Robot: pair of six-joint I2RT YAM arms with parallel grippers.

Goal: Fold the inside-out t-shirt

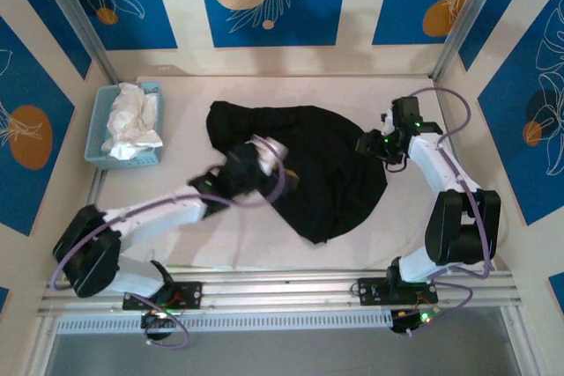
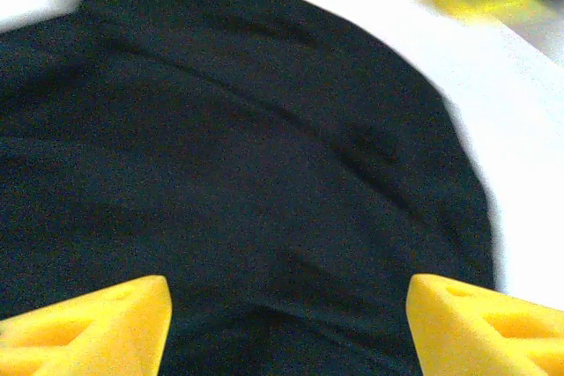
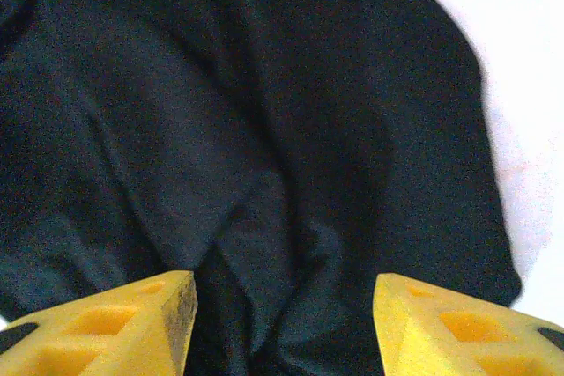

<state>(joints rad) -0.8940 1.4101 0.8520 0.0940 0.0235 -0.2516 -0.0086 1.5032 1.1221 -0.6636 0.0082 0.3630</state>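
**A:** What's on the table (image 1: 194, 244), starting from the left?

**B:** A basket (image 1: 123, 164) of white cloth (image 1: 130, 121) sits in the far left corner. Next is the left gripper (image 1: 256, 160), jaws spread over the black t-shirt (image 1: 326, 165), which lies bunched mid-table. The right gripper (image 1: 374, 145) is at the shirt's right edge, also spread and holding nothing.

**A:** Which step?

**B:** Flattening, I'd judge, with no neat fold made yet. Next, each gripper needs to pinch an edge and pull the shirt flat.

The plain black cloth t-shirt (image 1: 326, 160) lies loosely spread and creased at the middle of the white table (image 1: 176, 244). One bunched lobe reaches toward 10 o'clock, and a narrowing end trails toward 6 o'clock.
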